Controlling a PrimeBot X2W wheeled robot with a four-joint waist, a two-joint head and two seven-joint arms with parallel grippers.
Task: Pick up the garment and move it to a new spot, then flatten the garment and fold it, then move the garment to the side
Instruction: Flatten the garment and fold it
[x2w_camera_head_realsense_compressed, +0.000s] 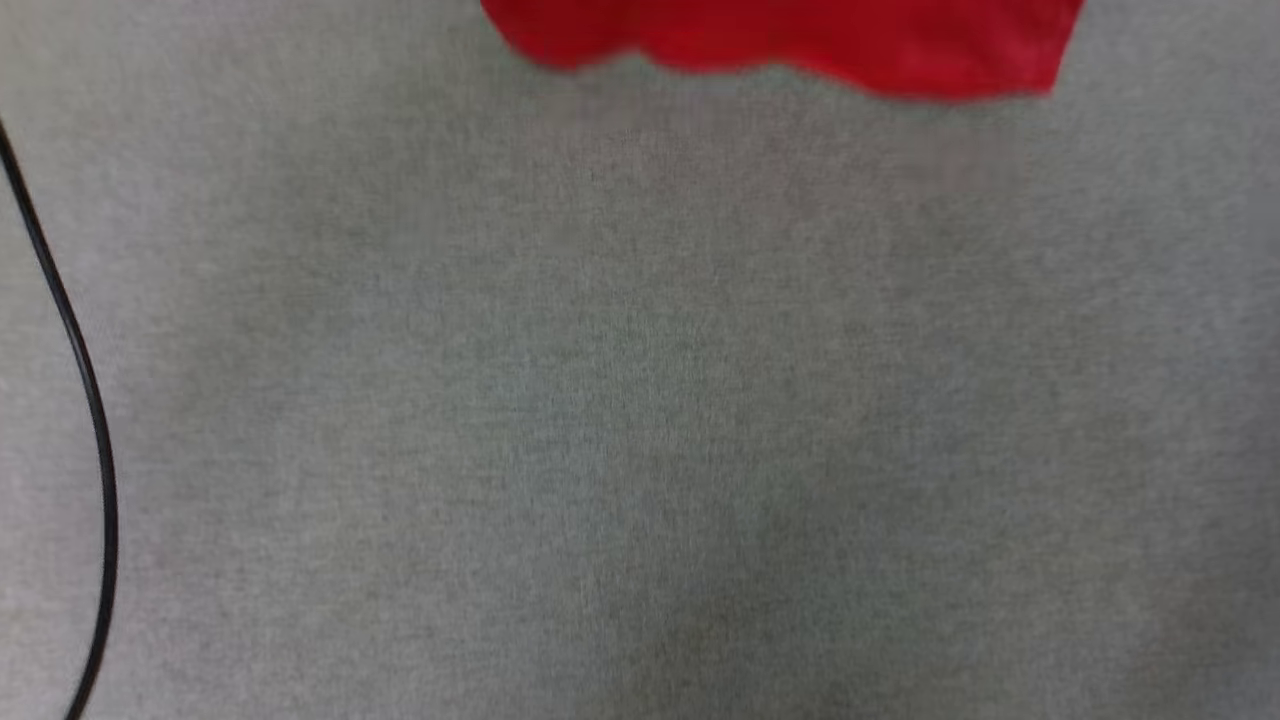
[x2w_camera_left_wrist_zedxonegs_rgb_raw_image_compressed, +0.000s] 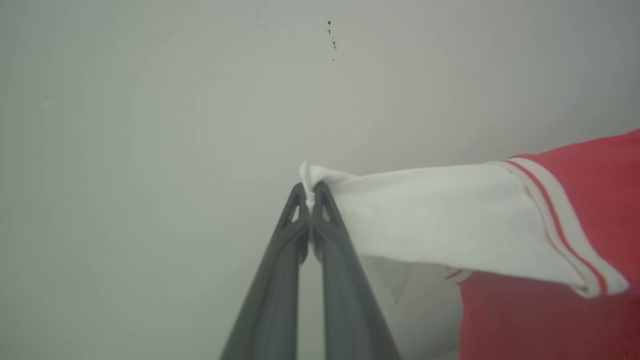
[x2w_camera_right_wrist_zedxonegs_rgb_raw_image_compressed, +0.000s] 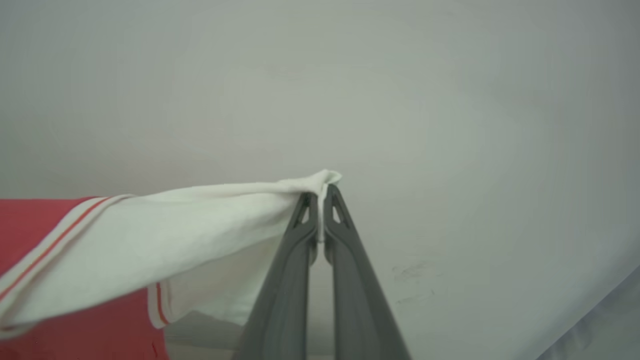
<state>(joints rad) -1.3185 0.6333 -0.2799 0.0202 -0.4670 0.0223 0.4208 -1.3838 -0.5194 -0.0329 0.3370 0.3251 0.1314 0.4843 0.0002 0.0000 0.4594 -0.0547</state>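
My left gripper (x2w_camera_left_wrist_zedxonegs_rgb_raw_image_compressed: 310, 191) pinches white sleeve (x2w_camera_left_wrist_zedxonegs_rgb_raw_image_compressed: 440, 220) tip of garment (x2w_camera_left_wrist_zedxonegs_rgb_raw_image_compressed: 550, 320); my right gripper (x2w_camera_right_wrist_zedxonegs_rgb_raw_image_compressed: 320, 192) pinches other sleeve (x2w_camera_right_wrist_zedxonegs_rgb_raw_image_compressed: 200, 225). I must grip firm, hands level, spread wide, lower hem (x2w_camera_head_realsense_compressed: 780, 62) first.

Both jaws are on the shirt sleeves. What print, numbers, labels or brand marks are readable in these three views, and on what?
No readable text in any view.
Red jersey-style shirt: the parts in sight are plain red cloth, a white sleeve and red-and-white striped trim; no number or lettering on them.
Small dark specks on the pale surface: marks, not letters.
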